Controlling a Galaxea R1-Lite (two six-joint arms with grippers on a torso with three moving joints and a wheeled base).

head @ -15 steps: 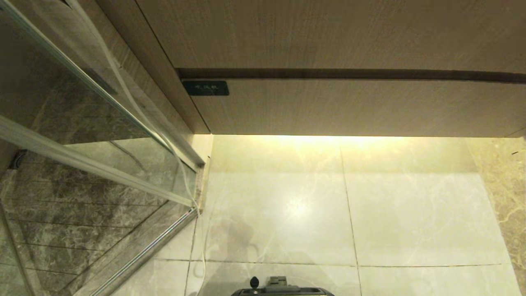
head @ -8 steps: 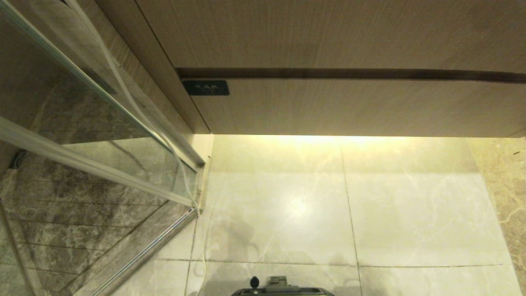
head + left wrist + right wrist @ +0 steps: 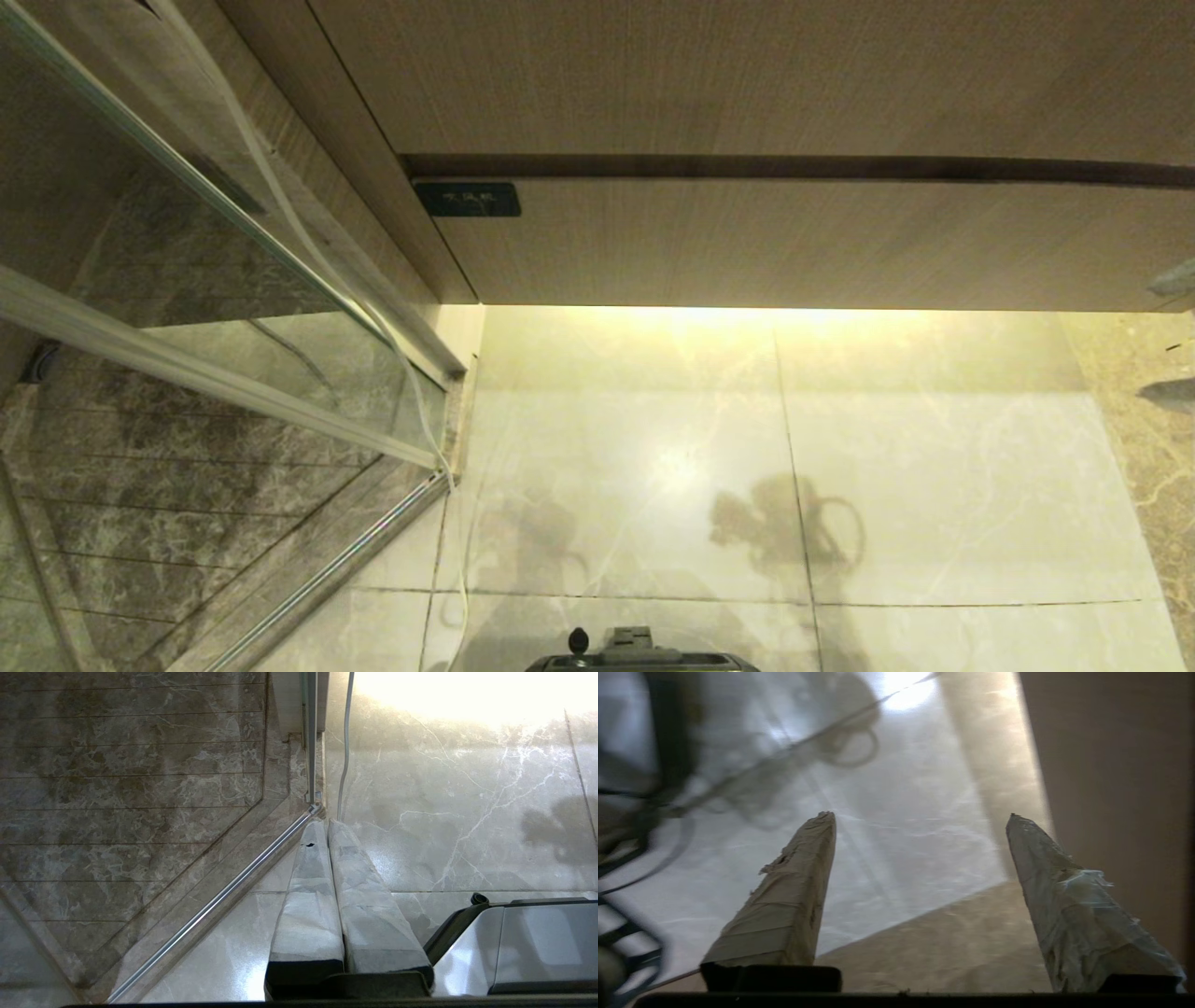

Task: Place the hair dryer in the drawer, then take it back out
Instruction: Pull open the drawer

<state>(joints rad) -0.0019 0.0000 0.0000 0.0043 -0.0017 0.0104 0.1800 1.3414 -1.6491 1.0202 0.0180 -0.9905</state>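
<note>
The drawer (image 3: 794, 245) is closed, its flat light-wood front sitting under the taller wood panel (image 3: 747, 75). The hair dryer is out of view. My right gripper (image 3: 1172, 336) shows only as two grey fingertips (image 3: 1178, 278) at the right edge of the head view, just in front of the drawer's right end. In the right wrist view the right gripper (image 3: 920, 816) is open, with nothing between its wrapped fingers (image 3: 803, 882) and only floor beyond them. My left gripper (image 3: 327, 826) is shut and hangs parked over the floor beside the shower rail.
A glass shower door (image 3: 187, 280) with a metal floor rail (image 3: 327, 569) stands at the left, and a white cord (image 3: 308, 233) runs down along it. A dark label plate (image 3: 467, 199) marks the drawer's left end. My base (image 3: 644, 661) is at the bottom edge.
The right gripper's fingertips have come into the head view at the right edge, and the arm's shadow now falls on the floor tiles. The left arm and the drawer have not moved.
</note>
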